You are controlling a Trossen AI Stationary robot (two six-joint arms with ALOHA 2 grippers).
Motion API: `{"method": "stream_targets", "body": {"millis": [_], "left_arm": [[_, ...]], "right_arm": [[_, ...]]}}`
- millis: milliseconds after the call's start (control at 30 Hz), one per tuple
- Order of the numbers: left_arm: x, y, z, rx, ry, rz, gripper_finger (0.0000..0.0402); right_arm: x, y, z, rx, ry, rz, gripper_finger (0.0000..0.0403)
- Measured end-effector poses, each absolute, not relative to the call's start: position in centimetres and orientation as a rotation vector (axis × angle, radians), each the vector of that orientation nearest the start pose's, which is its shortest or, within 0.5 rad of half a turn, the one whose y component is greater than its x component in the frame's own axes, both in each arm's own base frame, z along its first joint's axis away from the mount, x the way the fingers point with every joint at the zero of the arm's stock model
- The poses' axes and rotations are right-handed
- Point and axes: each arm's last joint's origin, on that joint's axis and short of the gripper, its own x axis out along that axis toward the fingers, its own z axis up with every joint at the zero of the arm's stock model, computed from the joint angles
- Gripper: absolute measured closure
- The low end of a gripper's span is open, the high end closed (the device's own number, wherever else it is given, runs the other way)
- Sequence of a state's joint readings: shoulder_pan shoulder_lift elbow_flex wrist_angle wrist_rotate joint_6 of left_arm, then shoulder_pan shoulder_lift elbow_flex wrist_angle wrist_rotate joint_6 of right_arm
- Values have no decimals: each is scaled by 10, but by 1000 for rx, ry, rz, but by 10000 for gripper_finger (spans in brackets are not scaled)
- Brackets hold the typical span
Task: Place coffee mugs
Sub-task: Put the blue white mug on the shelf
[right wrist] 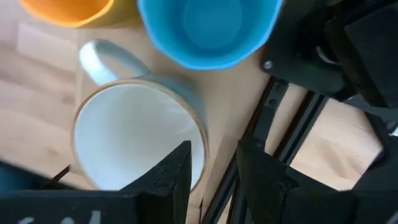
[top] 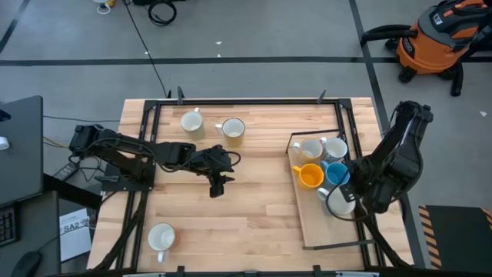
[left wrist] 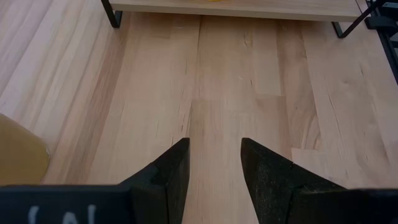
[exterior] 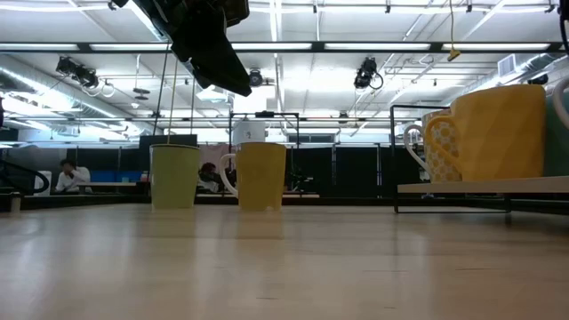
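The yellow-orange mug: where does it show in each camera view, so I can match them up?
High view: the yellow-orange mug stands on the raised tray, right side, beside the blue mug.
Low view: far right, large, up on the tray.
Left wrist view: only a yellow sliver at the tray's edge.
Right wrist view: its rim at the edge.
Shared landmark: the tray.

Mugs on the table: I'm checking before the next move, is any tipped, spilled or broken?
Nothing stands out. Three mugs stand upright on the table; the rest, including the blue mug, sit upright on the tray.
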State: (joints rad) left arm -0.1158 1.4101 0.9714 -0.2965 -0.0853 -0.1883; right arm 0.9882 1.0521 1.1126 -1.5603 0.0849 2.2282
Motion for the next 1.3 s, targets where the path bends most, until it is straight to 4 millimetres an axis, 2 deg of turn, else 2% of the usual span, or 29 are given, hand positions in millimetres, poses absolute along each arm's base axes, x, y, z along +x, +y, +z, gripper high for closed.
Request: {"method": "stream_targets", "body": {"millis": [167,400,600,833,1300], "left_arm": [[295,-32,250,-106,731,40,251],[295,-32,250,-106,731,40,251],[295,-32,250,-106,731,40,251],[295,-32,250,-106,731,40,251],[295,-32,250,-106,731,40,251]], "right_arm": [[79,114,317,1082,1234,-751,269],[95,132,313,1064,1117,-623,269],[105,146,301,986,1137,-681,269],[109,153,290,903,1141,-764,269],[105,142,286,809,1116,-970,269]]}}
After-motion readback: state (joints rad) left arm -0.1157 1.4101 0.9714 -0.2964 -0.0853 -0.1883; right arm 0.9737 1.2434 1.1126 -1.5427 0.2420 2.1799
